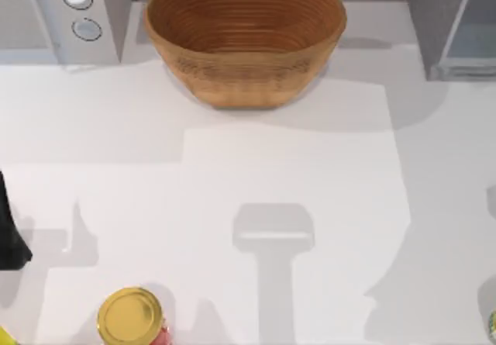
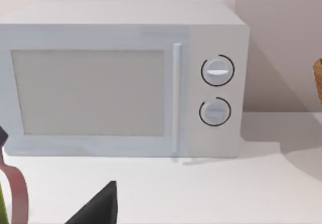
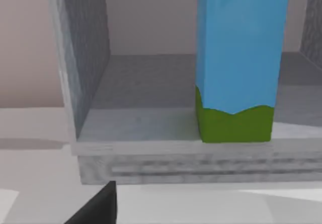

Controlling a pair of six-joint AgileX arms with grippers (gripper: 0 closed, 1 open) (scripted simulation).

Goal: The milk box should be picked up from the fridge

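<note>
The right arm's jaws cannot be judged spread or pressed together; a single dark wedge-shaped fingertip (image 3: pixel 98 206) shows at the edge of the right wrist view. Straight ahead of it, well apart, stands the milk box (image 3: pixel 237 63), a smooth square-sided carton with blue walls, a wavy green band at the base and a white drip edge on top. It sits upright on the floor of the fridge (image 3: pixel 83 58), near the front lip, with the compartment open toward the wrist camera. The fridge walls are dark grey and speckled, the floor a flat pale slab over a ridged base. From above, the fridge (image 1: pixel 434 19) sits at the counter's far right corner.

The left arm (image 1: pixel 9 229) is a dark shape at the counter's left edge, jaws likewise untellable; ahead of it stands a boxy light-grey microwave (image 2: pixel 121 78) with two round knobs. A ribbed, woven brown basket (image 1: pixel 245 39) sits between the two appliances. A gold-lidded jar (image 1: pixel 130 316) rests on the smooth white counter (image 1: pixel 310 151).
</note>
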